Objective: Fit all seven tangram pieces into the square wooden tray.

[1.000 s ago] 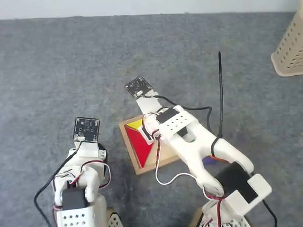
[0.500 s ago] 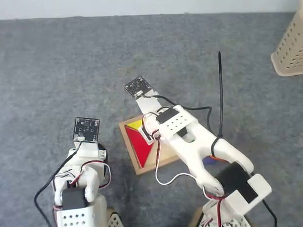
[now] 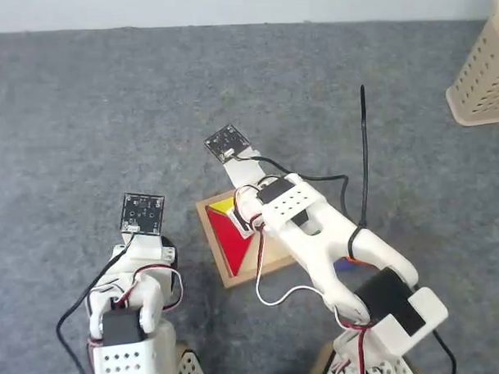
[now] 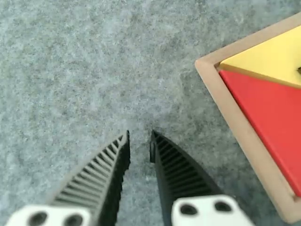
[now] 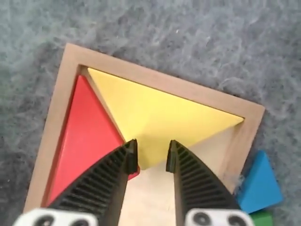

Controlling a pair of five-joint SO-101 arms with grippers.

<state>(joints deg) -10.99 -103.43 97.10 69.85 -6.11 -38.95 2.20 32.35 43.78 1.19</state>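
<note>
Where the arms stand at the near edge of the mat (image 3: pixel 107 102), your left gripper (image 4: pixel 139 141) hangs over bare grey felt near a corner of the tray (image 4: pixel 207 70), its fingers a narrow gap apart with nothing between them. Your right gripper (image 5: pixel 149 153) is over the tray (image 5: pixel 164 82), just as narrowly parted and empty, its tips above the point of the yellow triangle (image 5: pixel 155 113). That triangle lies in the tray edge to edge with the red triangle (image 5: pixel 80 136), with bare wood beside them. A blue piece (image 5: pixel 256 183) and a green piece (image 5: pixel 261 219) lie on the mat just outside the rim. Far off at the right stands a basket (image 3: pixel 479 72).
</note>
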